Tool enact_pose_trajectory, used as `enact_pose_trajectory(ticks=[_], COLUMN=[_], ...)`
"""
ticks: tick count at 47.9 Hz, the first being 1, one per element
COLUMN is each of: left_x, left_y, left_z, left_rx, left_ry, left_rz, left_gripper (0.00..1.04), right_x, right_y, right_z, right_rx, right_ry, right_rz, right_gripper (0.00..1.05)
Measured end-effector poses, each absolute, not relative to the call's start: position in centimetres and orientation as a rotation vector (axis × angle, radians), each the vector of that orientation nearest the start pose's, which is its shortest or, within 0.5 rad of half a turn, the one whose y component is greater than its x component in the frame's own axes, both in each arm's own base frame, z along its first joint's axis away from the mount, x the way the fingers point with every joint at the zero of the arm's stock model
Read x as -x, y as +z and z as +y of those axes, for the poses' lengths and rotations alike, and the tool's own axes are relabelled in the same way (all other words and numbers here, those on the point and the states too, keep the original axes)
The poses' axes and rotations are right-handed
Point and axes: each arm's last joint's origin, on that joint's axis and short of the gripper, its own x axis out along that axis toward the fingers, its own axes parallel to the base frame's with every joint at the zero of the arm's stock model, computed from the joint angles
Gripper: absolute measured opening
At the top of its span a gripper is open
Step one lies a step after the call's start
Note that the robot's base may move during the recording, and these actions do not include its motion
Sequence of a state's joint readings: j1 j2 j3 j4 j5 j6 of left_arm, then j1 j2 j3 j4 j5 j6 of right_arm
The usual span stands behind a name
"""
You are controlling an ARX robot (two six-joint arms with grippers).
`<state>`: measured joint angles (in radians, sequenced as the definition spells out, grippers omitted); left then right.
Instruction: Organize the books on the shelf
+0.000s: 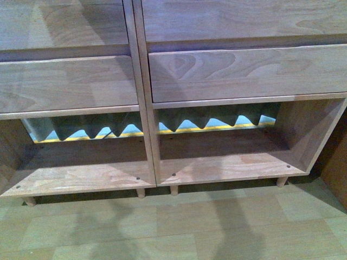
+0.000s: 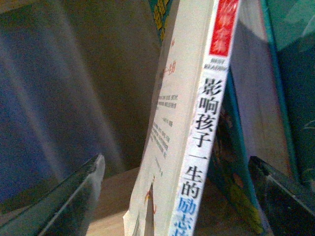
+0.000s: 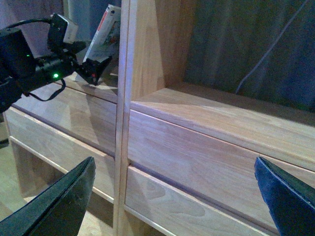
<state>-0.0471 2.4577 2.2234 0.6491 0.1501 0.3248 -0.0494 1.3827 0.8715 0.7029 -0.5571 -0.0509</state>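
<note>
Left pincer: my jaws are spread wide, straddling the book without contact, presumably to right it, for it leans on a teal neighbour near the front edge of the shelf. Right pincer, likewise spread and empty, faces the shelf drawers.

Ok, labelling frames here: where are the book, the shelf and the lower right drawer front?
book (image 2: 209, 123): left wrist view, its white spine.
shelf (image 1: 147, 130): front view, its centre upright.
lower right drawer front (image 1: 249, 73): front view, its face.
</note>
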Motion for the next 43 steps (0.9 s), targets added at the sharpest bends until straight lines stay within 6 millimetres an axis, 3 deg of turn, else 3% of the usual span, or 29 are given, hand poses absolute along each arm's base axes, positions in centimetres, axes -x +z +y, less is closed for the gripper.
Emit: enact_pose_trajectory(ticks=[3, 18, 23, 28, 30, 33, 35, 37, 40, 43], left_x=[-55.5, -48.7, -45.1, -39.9, -38.5, -38.1, -38.1, -38.1, -37.2, -34.7], left_y=[31.1, 31.5, 31.7, 31.6, 31.7, 31.9, 31.8, 31.5, 30.2, 28.2], left_z=[-3.0, -1.9, -1.5, -1.3, -1.3, -1.4, -1.4, -1.4, -1.2, -0.6], left_rx=[-0.324, -0.101, -0.032, 0.069, 0.100, 0.120, 0.125, 0.123, 0.080, 0.041], left_ry=[-0.129, -0.053, -0.078, -0.118, -0.128, -0.134, -0.135, -0.114, -0.021, -0.013], left_rz=[-0.435, -0.246, -0.194, -0.140, -0.135, -0.140, -0.136, -0.116, -0.033, -0.011], left_gripper=[0.99, 0.98, 0.98, 0.98, 0.98, 0.98, 0.98, 0.96, 0.84, 0.69], right_x=[-30.5, -30.5, -30.5, -30.5, -30.5, -30.5, -30.4, -29.6, -28.0, -26.1], right_y=[31.3, 31.3, 31.3, 31.3, 31.3, 31.3, 31.3, 30.5, 29.0, 27.0], right_z=[0.0, 0.0, 0.0, 0.0, 0.0, 0.0, 0.2, 0.3, 0.1, -0.1], right_rx=[0.108, 0.108, 0.108, 0.108, 0.108, 0.107, 0.087, 0.035, 0.018, 0.014], right_ry=[0.501, 0.501, 0.501, 0.501, 0.501, 0.500, 0.438, 0.222, 0.060, -0.004], right_rz=[-0.198, -0.198, -0.198, -0.198, -0.198, -0.197, -0.168, -0.058, -0.017, -0.009], right_gripper=[0.98, 0.98, 0.98, 0.98, 0.98, 0.98, 0.95, 0.85, 0.74, 0.58])
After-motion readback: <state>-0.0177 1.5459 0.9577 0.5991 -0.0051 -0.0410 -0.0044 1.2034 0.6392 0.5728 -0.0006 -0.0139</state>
